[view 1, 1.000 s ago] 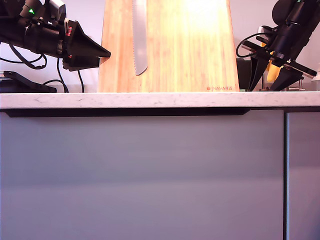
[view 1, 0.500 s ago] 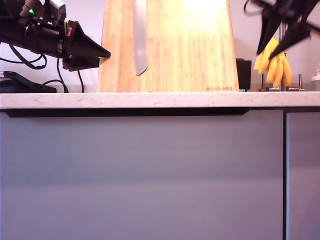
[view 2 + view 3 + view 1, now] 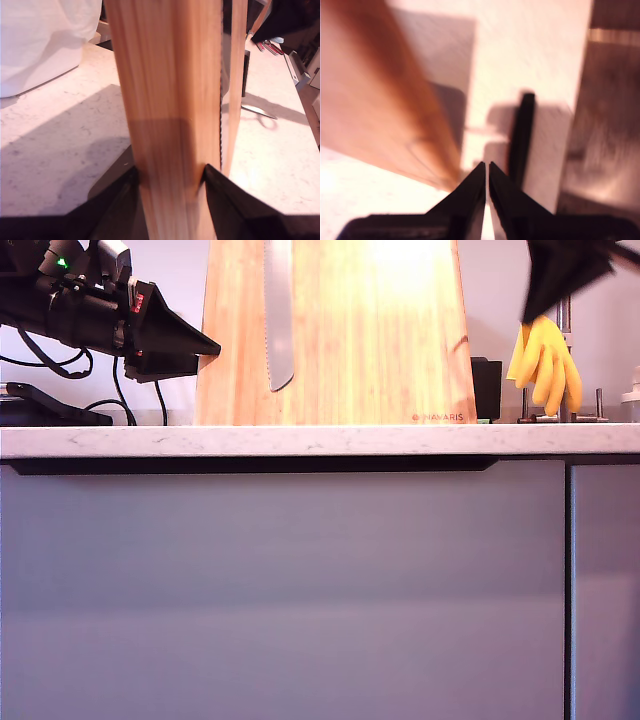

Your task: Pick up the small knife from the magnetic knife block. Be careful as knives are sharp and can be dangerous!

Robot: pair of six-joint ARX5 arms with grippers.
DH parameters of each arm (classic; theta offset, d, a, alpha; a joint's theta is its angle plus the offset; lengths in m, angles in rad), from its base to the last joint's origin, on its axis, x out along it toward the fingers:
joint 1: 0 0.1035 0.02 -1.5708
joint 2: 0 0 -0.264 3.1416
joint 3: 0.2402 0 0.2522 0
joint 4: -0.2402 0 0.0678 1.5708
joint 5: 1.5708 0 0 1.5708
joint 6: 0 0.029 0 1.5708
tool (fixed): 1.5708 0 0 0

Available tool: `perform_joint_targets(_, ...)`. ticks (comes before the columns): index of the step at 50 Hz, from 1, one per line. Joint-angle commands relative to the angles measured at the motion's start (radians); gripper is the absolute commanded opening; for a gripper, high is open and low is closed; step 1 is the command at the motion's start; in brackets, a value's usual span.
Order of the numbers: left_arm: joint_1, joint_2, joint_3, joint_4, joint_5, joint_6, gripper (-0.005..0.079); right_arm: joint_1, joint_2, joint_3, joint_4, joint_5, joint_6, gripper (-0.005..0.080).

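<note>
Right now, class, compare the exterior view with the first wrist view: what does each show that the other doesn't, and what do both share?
Only the exterior view shows the yellow gloves, the red mark on the block, and the grey cabinet front. Only the first wrist view shows the block's narrow edge between my first claw's jaws, and a white bag behind. Both show the block, the bread knife and the counter.

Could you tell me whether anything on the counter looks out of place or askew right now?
Nothing stands out: the tall tan bamboo knife block stands upright on the white marble counter, clamped at one edge by my first gripper, with the long serrated blade hanging straight.
</note>
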Motion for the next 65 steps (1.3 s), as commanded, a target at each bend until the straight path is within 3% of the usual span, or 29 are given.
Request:
perform_joint_targets(1, -0.062, 0.024, 0.006, 0.014, -0.018, -0.002, -0.0019, 0.018, -0.039, -0.007, 0.015, 0.013, -0.006, -0.0013)
perform_joint_targets(20, -0.061, 0.025, 0.008, 0.014, -0.032, -0.006, -0.0019, 0.087, -0.124, -0.008, 0.08, 0.063, -0.05, -0.0013)
perform_joint_targets(41, -0.061, 0.024, 0.015, 0.03, -0.032, -0.029, -0.0019, 0.167, -0.267, -0.027, 0.099, 0.2, -0.05, -0.0013)
perform_joint_targets(53, -0.062, 0.025, 0.015, 0.038, -0.032, -0.029, -0.0019, 0.19, -0.415, -0.218, 0.162, 0.218, -0.054, -0.0013)
perform_joint_targets(65, -0.062, 0.024, 0.015, 0.039, -0.032, -0.029, -0.0015, 0.273, -0.587, -0.388, 0.23, 0.208, -0.045, -0.0013)
